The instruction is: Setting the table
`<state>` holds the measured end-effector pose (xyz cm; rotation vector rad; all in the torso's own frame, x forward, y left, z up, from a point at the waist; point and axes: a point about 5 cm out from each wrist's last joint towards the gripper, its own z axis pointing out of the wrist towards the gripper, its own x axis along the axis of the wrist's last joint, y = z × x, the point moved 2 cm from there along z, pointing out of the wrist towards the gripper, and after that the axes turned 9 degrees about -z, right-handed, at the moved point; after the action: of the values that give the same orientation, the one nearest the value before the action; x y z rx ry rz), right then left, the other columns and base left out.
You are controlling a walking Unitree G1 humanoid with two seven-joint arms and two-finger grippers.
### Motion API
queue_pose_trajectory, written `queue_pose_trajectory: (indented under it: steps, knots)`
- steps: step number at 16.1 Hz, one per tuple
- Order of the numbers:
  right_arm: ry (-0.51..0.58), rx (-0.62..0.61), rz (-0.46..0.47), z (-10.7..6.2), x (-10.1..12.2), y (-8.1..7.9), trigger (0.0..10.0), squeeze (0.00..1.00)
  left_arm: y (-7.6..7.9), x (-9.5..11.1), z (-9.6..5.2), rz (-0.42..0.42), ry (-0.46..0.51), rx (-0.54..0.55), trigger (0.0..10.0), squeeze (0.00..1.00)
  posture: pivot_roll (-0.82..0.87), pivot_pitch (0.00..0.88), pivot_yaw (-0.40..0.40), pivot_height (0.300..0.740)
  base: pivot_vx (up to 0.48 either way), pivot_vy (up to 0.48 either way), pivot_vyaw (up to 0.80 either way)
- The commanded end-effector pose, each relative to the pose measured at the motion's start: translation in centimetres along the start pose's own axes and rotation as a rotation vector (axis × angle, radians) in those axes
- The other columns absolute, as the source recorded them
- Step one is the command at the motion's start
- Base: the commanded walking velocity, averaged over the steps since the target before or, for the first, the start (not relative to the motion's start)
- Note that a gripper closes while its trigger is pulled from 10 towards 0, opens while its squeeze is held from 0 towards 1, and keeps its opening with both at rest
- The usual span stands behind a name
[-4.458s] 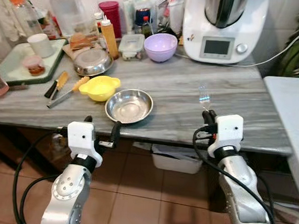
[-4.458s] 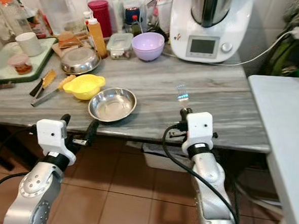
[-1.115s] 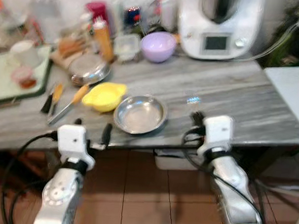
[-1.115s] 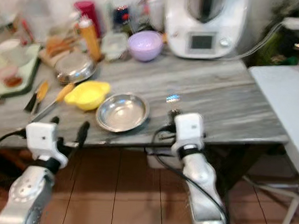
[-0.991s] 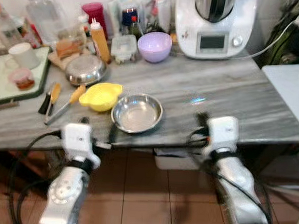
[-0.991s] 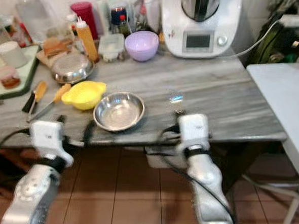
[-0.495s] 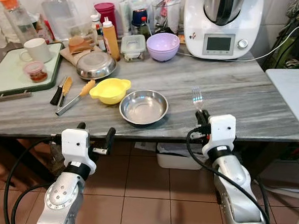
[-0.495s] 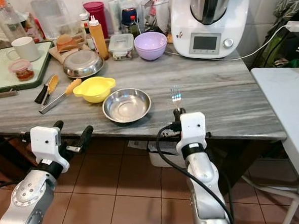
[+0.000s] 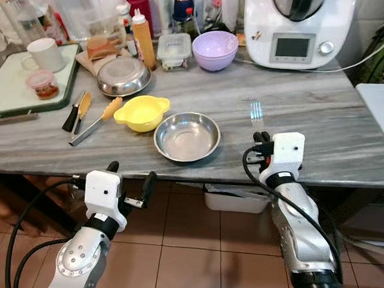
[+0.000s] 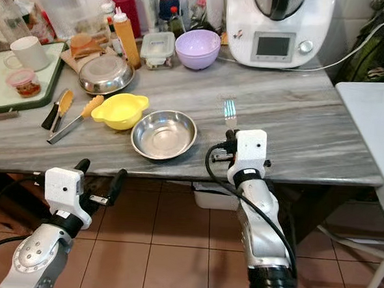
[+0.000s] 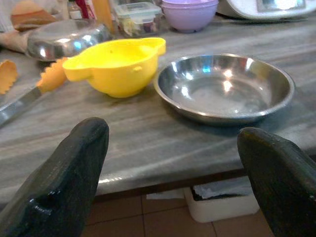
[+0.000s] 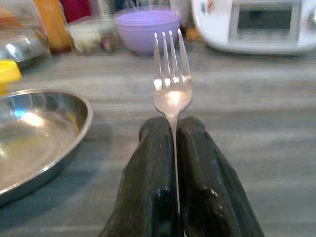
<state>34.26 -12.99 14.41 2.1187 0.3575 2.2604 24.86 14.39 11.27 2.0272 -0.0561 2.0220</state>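
Since half a second ago, the right gripper has come forward over the bench's front edge, its fingers pinched on a fork, tines pointing toward the white kitchen machine. Just left of the fork lies a steel plate, then a yellow bowl and tongs. Left gripper hovers at the front edge, fingers spread wide. A purple bowl stands at the back edge.

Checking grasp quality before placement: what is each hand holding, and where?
The right hand pinches a fork by its handle, tines forward. The left hand is open, holding nothing.
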Motion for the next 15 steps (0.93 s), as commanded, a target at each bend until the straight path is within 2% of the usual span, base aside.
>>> queue_pose_trajectory:
  steps: [1, 3, 4, 6, 8, 10, 15]
  knots:
    - [-0.022, 0.026, 0.048, 0.4, -0.1, -0.8, 10.0, 0.0, 0.3, 0.1, -0.3, 0.021, -0.008, -0.031, 10.0, 0.0, -0.07, 0.142, 0.119, 0.74, 0.0, 0.0, 0.0]
    - [-0.053, 0.048, 0.104, 0.6, -0.5, -1.7, 10.0, 0.0, 0.4, 0.2, -0.4, 0.023, -0.009, -0.038, 10.0, 0.0, -0.07, 0.14, 0.12, 0.74, 0.0, 0.0, 0.0]
    - [-0.064, 0.088, 0.141, 0.7, -0.6, -3.0, 10.0, 0.0, 0.4, 0.2, -0.4, 0.023, -0.01, -0.044, 10.0, 0.0, -0.06, 0.139, 0.121, 0.74, 0.0, 0.0, 0.0]
    - [-0.067, 0.104, 0.158, 0.8, -0.5, -3.7, 10.0, 0.0, 0.5, 0.3, -0.4, 0.022, -0.011, -0.055, 10.0, 0.0, -0.06, 0.138, 0.122, 0.74, 0.0, 0.0, 0.0]
    - [-0.062, 0.086, 0.163, 1.1, -0.3, -3.7, 10.0, 0.0, 0.8, 0.5, -0.4, 0.01, -0.009, -0.096, 10.0, 0.0, -0.06, 0.137, 0.122, 0.74, 0.0, 0.0, 0.0]
    - [-0.07, 0.043, 0.175, 1.5, -0.4, -2.8, 10.0, 0.0, 1.5, 0.8, -0.5, -0.013, -0.01, -0.164, 10.0, 0.0, -0.06, 0.137, 0.122, 0.74, 0.0, 0.0, 0.0]
    - [-0.092, 0.0, 0.224, 2.0, -0.6, -2.0, 10.0, 0.0, 1.8, 0.5, -0.5, -0.026, -0.032, -0.203, 10.0, 0.0, -0.06, 0.139, 0.127, 0.74, 0.0, 0.0, 0.0]
